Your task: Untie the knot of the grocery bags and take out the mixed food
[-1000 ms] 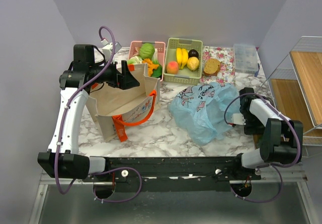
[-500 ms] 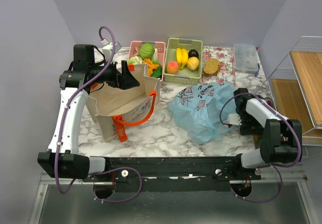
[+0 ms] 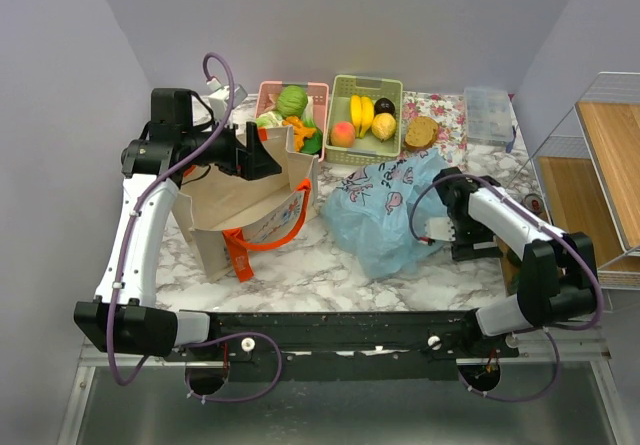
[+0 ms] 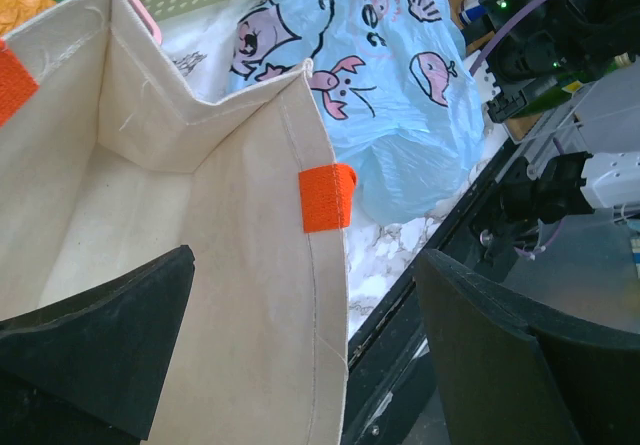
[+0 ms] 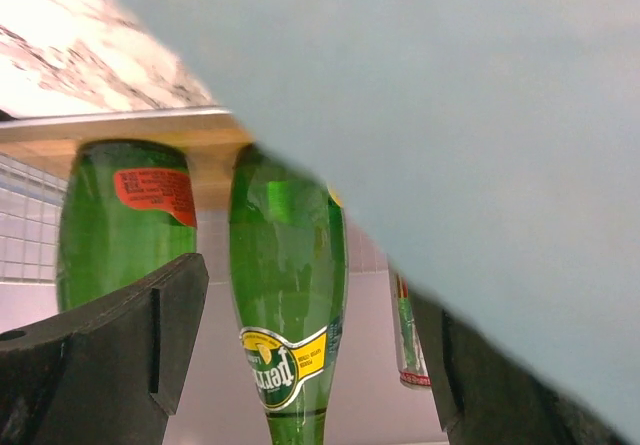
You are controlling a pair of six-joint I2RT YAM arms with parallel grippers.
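The light blue grocery bag lies crumpled on the marble table, right of the beige tote. I cannot make out its knot, and its inside is hidden. My right gripper presses against the bag's right side. In the right wrist view its jaws stand open, with blue film draped over the upper right. My left gripper hangs open over the tote's opening, both fingers above it. Mixed food sits in the baskets: cabbage, orange pieces, peach.
A pink basket and a green basket with bananas stand at the back. Bread lies on a floral cloth beside a clear box. A wire shelf stands at right. Green bottles show between my right fingers.
My right arm has swung left and pushed the blue bag toward the tote, bunching it up. The left arm has barely shifted.
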